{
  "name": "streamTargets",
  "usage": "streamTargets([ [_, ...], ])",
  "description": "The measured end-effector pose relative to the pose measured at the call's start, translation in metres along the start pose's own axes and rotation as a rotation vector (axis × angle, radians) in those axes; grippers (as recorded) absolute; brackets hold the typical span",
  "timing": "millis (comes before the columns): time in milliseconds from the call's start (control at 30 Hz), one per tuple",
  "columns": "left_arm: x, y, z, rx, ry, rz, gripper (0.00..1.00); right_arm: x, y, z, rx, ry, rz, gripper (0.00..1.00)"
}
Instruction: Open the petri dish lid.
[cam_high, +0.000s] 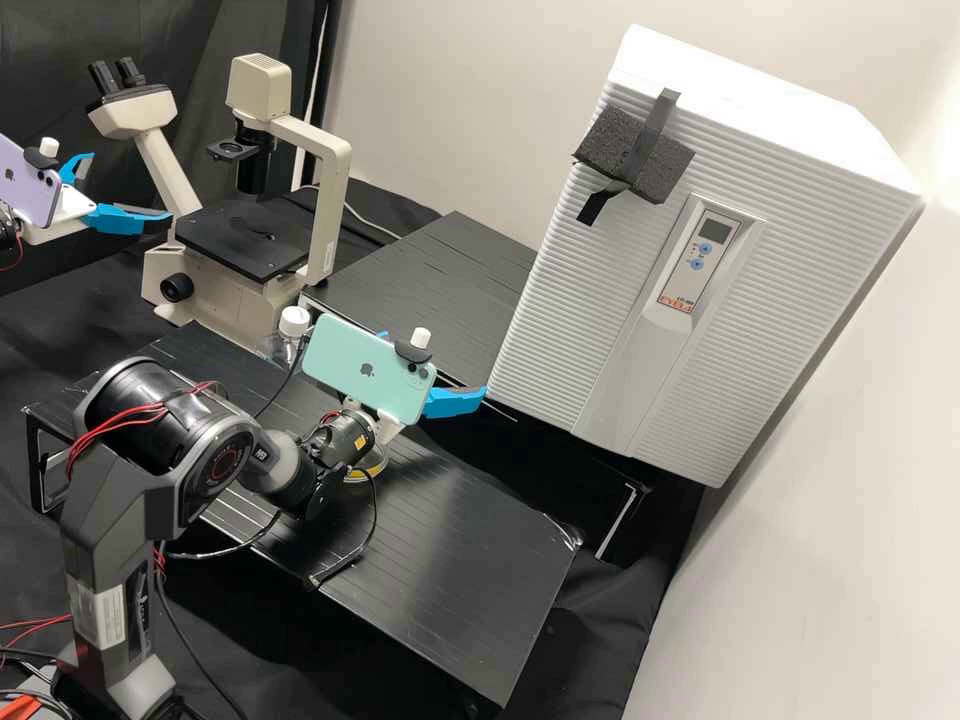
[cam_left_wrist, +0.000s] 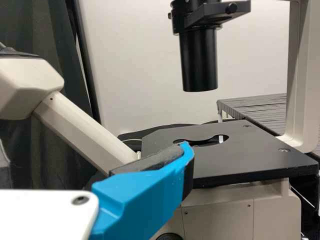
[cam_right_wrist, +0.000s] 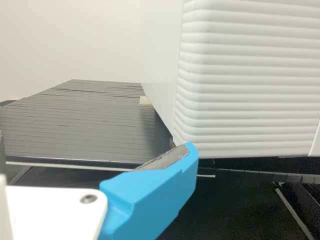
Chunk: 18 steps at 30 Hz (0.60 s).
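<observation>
The dish (cam_high: 374, 470), round, so no long axis to mind, sits on the black stand (cam_high: 470, 560), partly hidden beneath the right wrist (cam_high: 343, 437). The right gripper (cam_high: 436, 361) is nearer, fingers spread, pointing past it towards the incubator (cam_high: 545, 330); it likely needs to come back and down. The left gripper (cam_high: 131, 185), also spread, hangs well apart, near the microscope (cam_high: 228, 285)
</observation>
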Motion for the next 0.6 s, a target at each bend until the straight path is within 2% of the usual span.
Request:
streamTargets([
  [200,0.000,0.000,0.000,0.000,0.000,0.000,1.00,-0.004,-0.001,0.002,-0.001,0.000,0.001,1.00],
  [333,0.000,0.000,0.000,0.000,0.000,0.000,1.00,-0.024,0.002,0.006,-0.003,0.006,0.019,1.00],
  [500,0.000,0.000,0.000,0.000,0.000,0.000,1.00,-0.060,0.008,0.006,0.035,0.069,0.068,1.00],
  [600,0.000,0.000,0.000,0.000,0.000,0.000,1.00,-0.080,0.008,0.003,0.046,0.119,0.085,1.00],
])
